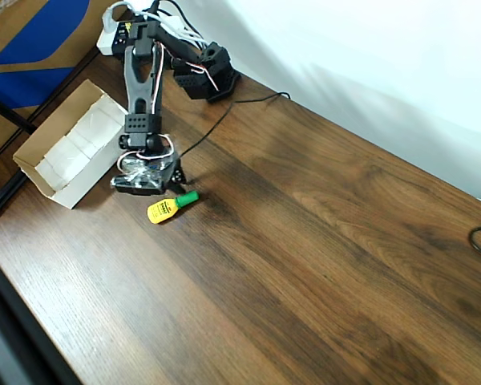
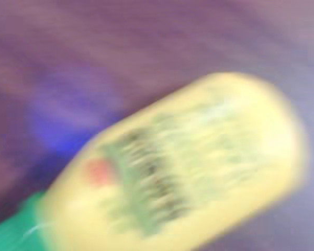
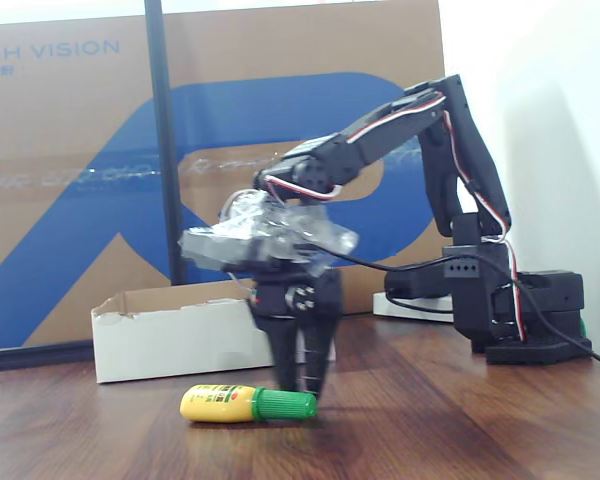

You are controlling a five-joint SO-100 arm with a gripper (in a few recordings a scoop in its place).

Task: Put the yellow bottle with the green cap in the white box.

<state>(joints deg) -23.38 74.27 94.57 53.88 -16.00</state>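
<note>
Now we see the yellow bottle with the green cap (image 3: 244, 403) lying on the bench (image 1: 321, 265), near the white box (image 1: 68, 152). Our end effector (image 3: 302, 385) hangs over the cap, empty; it is slightly parted.

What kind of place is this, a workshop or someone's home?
Probably a hobby or lab desk: a small robot arm sits on a wooden table with loose cables, and a big printed cardboard carton leans behind it.
</note>
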